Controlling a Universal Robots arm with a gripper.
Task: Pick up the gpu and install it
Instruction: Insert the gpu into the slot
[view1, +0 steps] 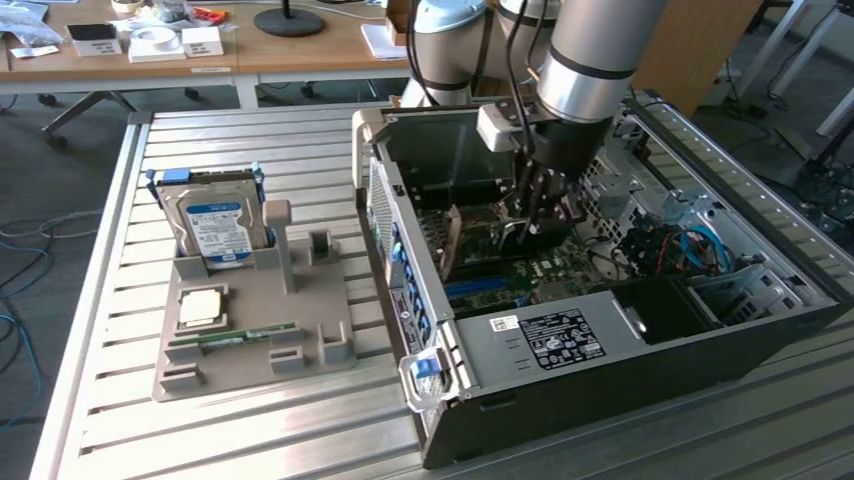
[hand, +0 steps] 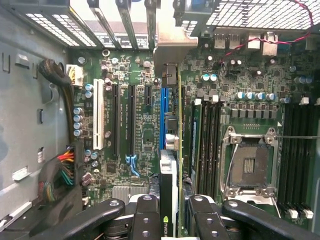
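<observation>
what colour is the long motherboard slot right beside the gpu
Blue; the slot shows best in the wrist view, beside the gpu.

I work above a pale, slatted aluminium table (view1: 267, 420). Beyond it stand light wooden desks (view1: 294, 55) carrying small white boxes (view1: 200, 42) and a black round stand base (view1: 290, 20). A grey floor (view1: 54, 170) lies to the exterior view's left, with loose cables (view1: 30, 232) trailing across it, evenly lit.
</observation>
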